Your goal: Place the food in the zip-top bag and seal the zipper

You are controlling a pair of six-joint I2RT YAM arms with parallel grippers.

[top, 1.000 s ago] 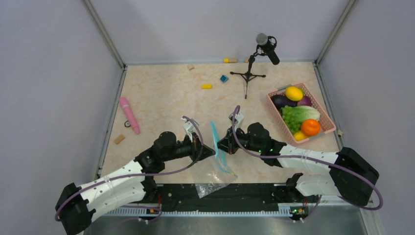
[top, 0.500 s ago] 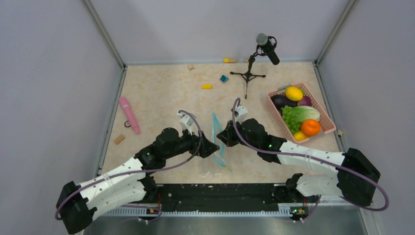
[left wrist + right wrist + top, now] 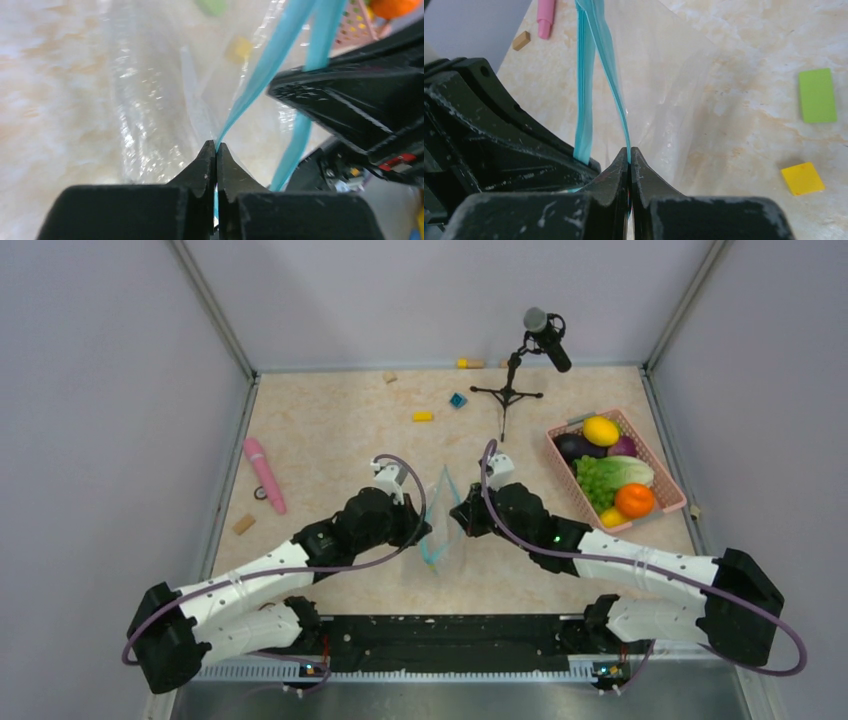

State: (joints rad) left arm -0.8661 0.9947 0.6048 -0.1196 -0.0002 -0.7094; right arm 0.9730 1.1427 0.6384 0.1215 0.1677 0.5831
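Left gripper (image 3: pixel 216 146) and right gripper (image 3: pixel 629 150) each pinch one zipper (image 3: pixel 584 85) lip, apparently to spread the zip-top bag (image 3: pixel 664 70) mouth. The food (image 3: pixel 601 430) waits in the pink basket (image 3: pixel 655 456).

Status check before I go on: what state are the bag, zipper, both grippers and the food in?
zip-top bag: held between both grippers, mouth parted, no food seen inside.
zipper: unsealed, its two strips apart.
left gripper: fingers shut on one zipper strip.
right gripper: fingers shut on the other strip.
food: in the pink basket.
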